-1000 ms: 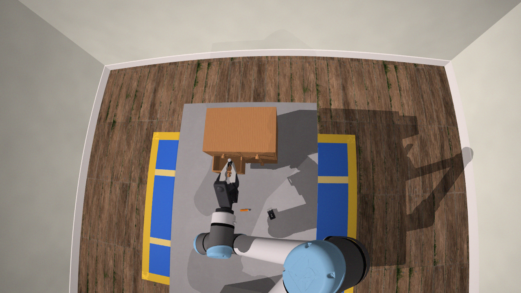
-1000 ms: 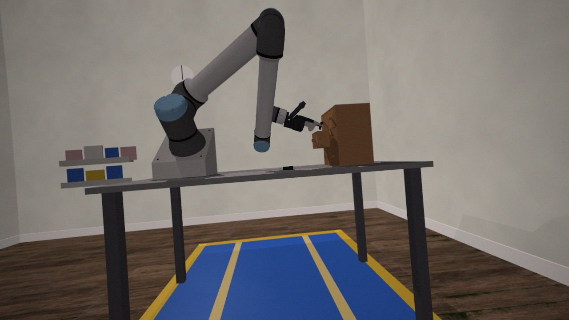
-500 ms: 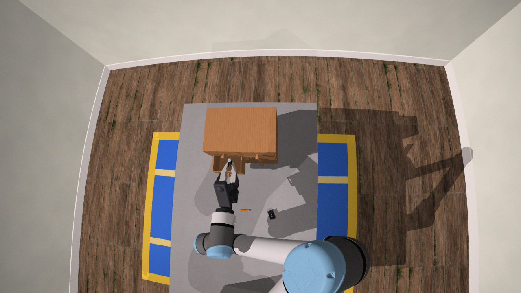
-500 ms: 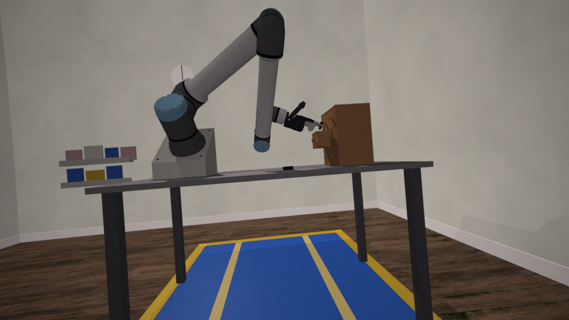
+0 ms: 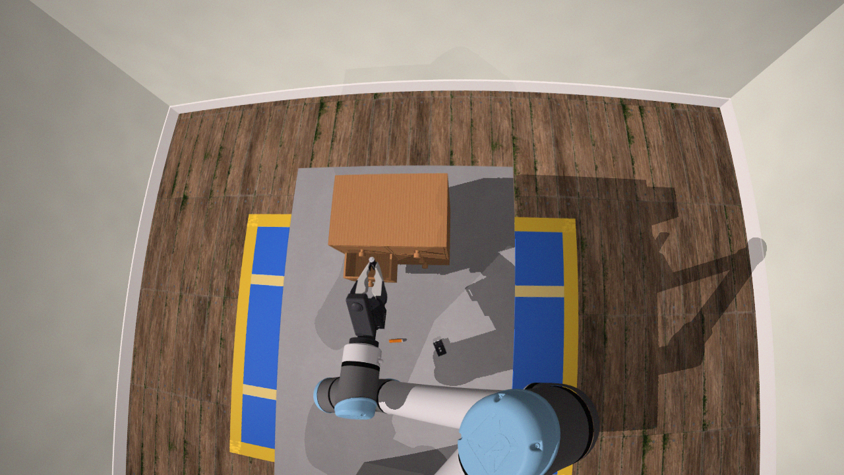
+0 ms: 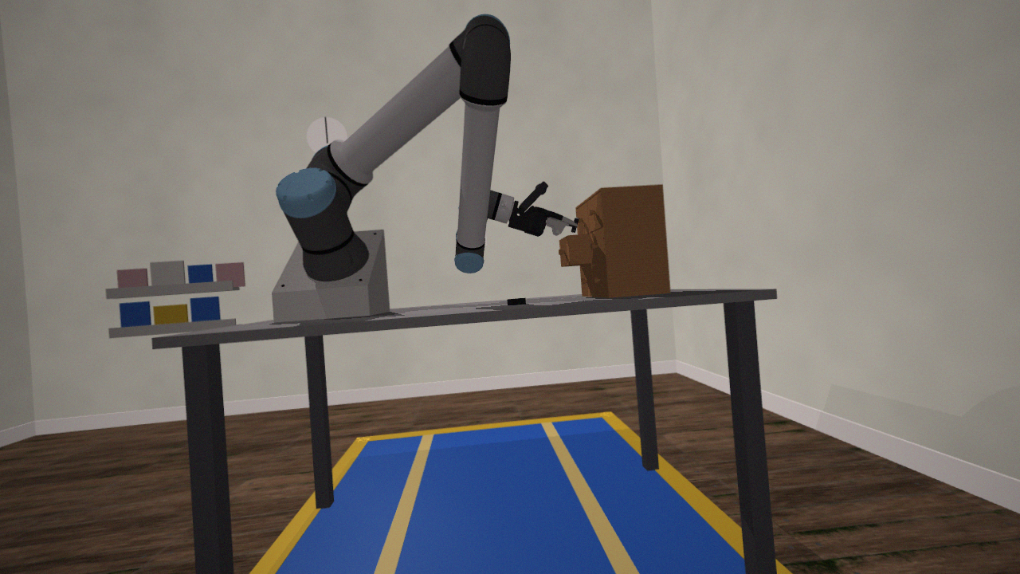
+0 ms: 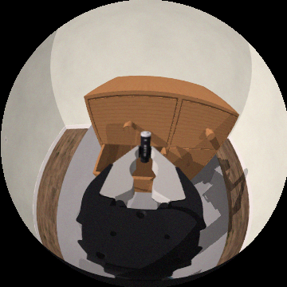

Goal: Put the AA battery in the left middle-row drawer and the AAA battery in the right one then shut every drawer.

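Dark shadows lie across the tabletop's (image 5: 413, 307) (image 6: 456, 312) right edge; the exterior view is dim, the wrist view fisheye-curved.

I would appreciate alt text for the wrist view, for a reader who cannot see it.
A gripper pinches a dark battery upright above an open drawer of a wooden chest; the two drawers above it are shut.
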`<state>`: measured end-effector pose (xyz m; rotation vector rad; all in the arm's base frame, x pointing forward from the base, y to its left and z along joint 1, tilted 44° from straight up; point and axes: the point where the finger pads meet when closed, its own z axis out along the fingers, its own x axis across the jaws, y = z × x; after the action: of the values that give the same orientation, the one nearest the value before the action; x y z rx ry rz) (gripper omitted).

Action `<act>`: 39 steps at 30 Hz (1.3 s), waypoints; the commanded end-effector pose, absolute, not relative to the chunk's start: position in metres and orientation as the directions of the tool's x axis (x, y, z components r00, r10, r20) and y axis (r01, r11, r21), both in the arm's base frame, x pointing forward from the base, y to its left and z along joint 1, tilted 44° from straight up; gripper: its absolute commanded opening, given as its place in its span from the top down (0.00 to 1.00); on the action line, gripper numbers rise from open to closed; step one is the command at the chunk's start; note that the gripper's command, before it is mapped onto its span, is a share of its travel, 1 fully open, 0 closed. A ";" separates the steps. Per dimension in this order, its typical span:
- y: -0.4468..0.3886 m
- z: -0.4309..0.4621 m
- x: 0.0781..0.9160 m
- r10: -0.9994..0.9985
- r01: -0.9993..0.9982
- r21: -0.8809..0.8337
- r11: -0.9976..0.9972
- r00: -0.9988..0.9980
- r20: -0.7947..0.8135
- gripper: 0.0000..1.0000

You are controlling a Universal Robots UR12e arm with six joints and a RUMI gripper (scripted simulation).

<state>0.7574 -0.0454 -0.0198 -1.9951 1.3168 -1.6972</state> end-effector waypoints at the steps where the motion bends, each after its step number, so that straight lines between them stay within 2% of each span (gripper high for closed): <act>1: -0.045 -0.019 0.758 -0.725 -0.483 -0.656 -0.579 -0.062 0.686 0.93; 12: -0.045 -0.019 0.758 -0.725 -0.483 -0.656 -0.579 -0.062 0.686 0.83; 16: -0.045 -0.019 0.758 -0.725 -0.483 -0.656 -0.579 -0.062 0.686 0.83; 17: -0.045 -0.019 0.758 -0.725 -0.483 -0.656 -0.579 -0.062 0.686 0.00; 39: -0.045 -0.019 0.757 -0.725 -0.483 -0.656 -0.579 -0.062 0.686 0.00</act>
<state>0.7574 -0.0454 -0.0198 -1.9951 1.3167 -1.6972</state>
